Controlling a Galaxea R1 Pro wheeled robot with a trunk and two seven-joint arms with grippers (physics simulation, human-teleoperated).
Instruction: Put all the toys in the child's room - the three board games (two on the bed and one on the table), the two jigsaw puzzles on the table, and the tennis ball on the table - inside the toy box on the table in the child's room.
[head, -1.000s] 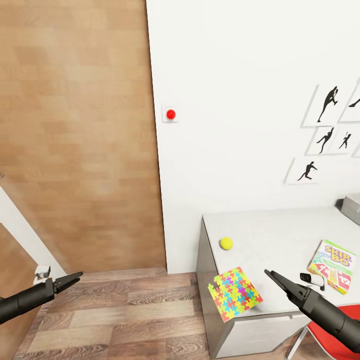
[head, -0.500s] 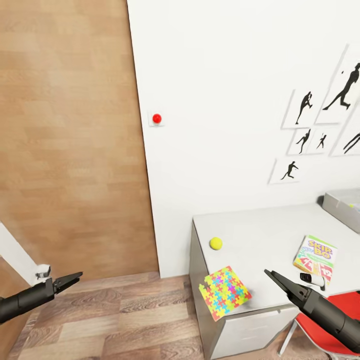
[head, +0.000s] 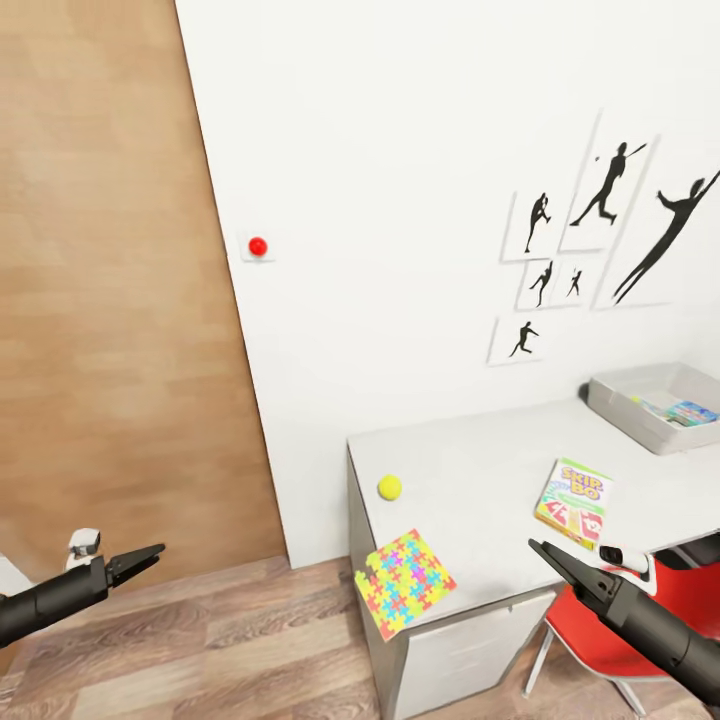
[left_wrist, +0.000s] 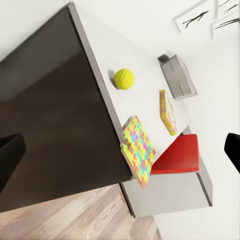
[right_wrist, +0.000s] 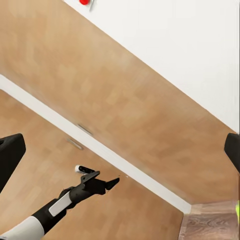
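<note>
Swinging right, the robot's view has brought the toy box (head: 655, 405) fully into sight at the desk's far end; the toys themselves have not moved.

Nearest, the left gripper (head: 143, 559) and right gripper (head: 549, 556) hang over the floor, each wide open and holding nothing. A jigsaw puzzle (head: 403, 583) overhangs the table (head: 480, 480) corner: thin, stiff and light, I'd guess, best pinched at that free edge. Beyond lie the tennis ball (head: 390, 487), prone to roll, and the Skip-Bo board game (head: 574, 500), a rigid box. Something colourful already lies in the box.
</note>
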